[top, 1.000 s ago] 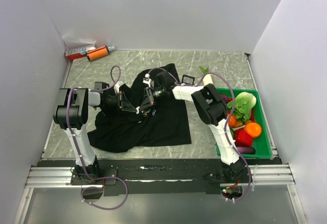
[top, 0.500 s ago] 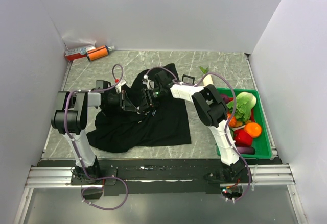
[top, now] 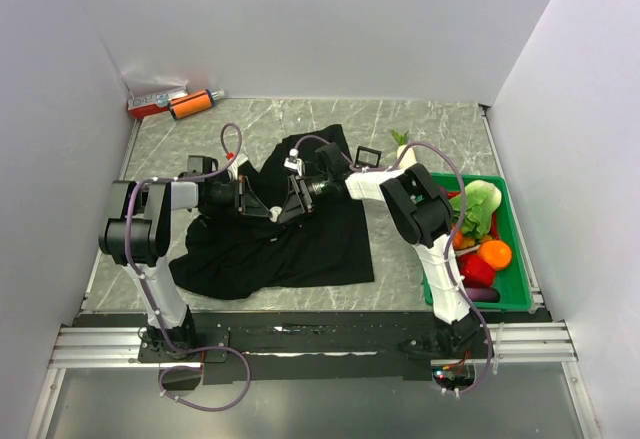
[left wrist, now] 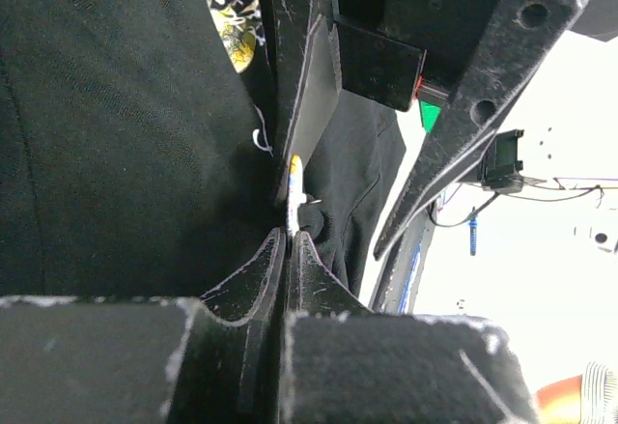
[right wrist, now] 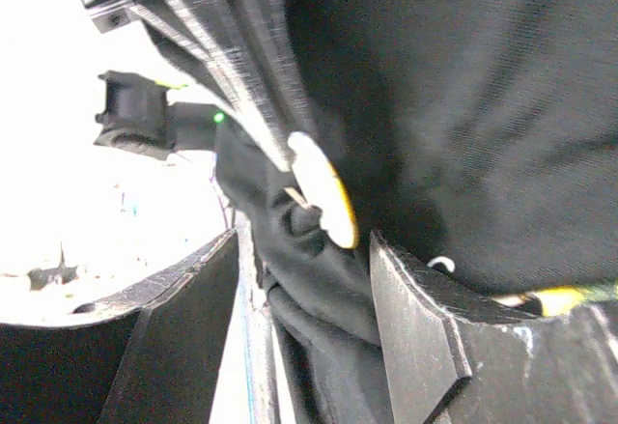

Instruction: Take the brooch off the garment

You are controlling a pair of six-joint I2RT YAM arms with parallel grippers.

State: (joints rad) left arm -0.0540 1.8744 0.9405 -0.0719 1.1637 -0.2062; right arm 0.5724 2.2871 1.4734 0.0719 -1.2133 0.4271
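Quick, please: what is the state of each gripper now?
Left gripper: closed, pinching the brooch.
Right gripper: open around the brooch, holding nothing.

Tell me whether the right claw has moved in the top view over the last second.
Yes. The right claw has drawn back slightly to the right, toward the small black box, which has stayed put, and its jaws have opened.
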